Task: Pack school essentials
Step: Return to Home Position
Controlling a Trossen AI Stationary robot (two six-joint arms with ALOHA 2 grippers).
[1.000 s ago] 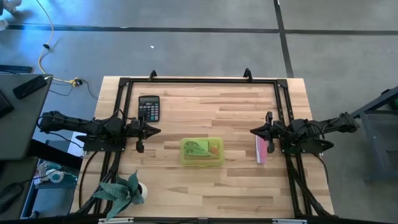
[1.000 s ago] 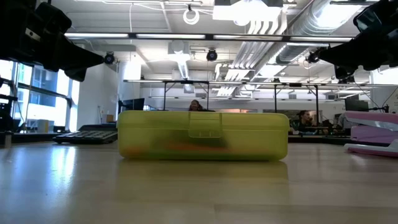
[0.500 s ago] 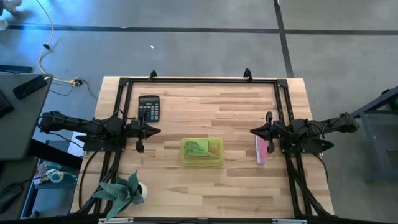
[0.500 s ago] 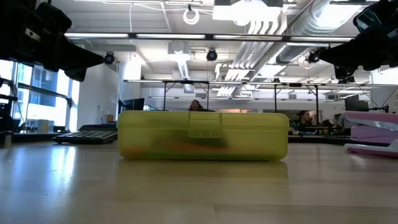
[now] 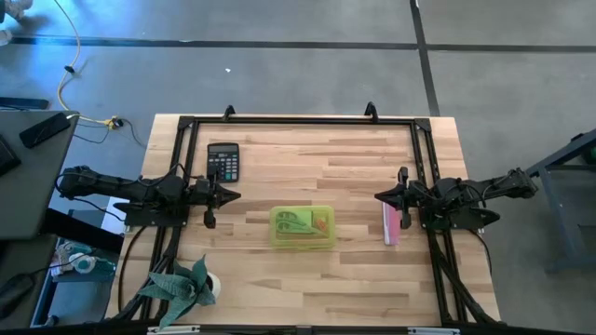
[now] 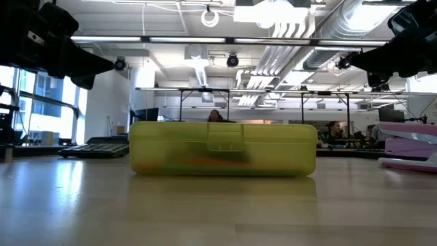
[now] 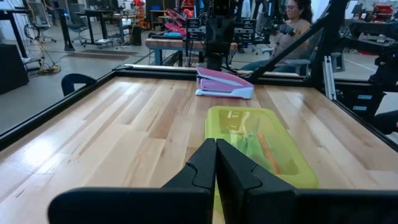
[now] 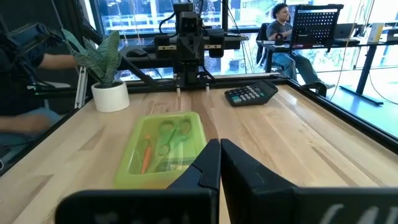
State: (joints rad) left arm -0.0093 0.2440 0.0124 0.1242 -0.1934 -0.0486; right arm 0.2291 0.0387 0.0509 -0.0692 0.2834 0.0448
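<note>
A shut translucent yellow-green plastic case (image 5: 302, 226) lies flat on the table's middle; it also shows in the low view (image 6: 222, 148). Through its lid I see green-handled scissors (image 8: 172, 132) and an orange pen (image 8: 147, 155), also visible in the left wrist view as pen (image 7: 268, 150). The other stationery is hidden or too faint to tell. My left gripper (image 5: 235, 195) hovers shut at the table's left side, clear of the case. My right gripper (image 5: 380, 196) hovers shut at the right side, also clear of it.
A black calculator (image 5: 223, 162) lies at the far left. A pink stapler (image 5: 392, 224) lies right of the case, under the right arm. A potted plant (image 5: 186, 284) stands at the near left corner. A black frame (image 5: 298, 120) rims the table. People sit in the room beyond.
</note>
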